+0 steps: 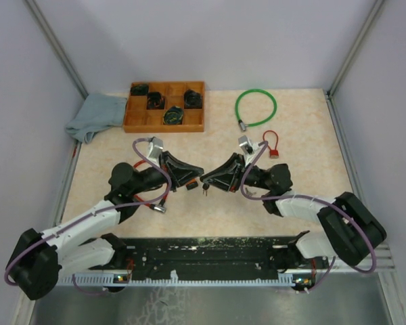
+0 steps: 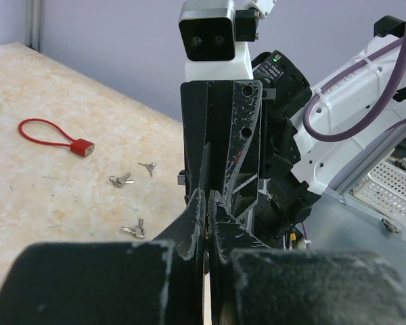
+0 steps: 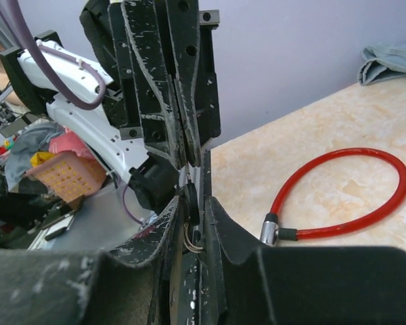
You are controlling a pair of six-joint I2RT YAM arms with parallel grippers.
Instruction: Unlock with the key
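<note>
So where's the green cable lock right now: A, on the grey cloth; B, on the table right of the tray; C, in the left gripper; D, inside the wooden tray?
B: the green cable lock lies looped on the table, just right of the wooden tray and not touching it.

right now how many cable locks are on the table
3. Green cable lock right of the wooden tray; thick red cable lock partly under the left arm; small red cable padlock beside the right arm. More may be hidden under the arms.
</note>
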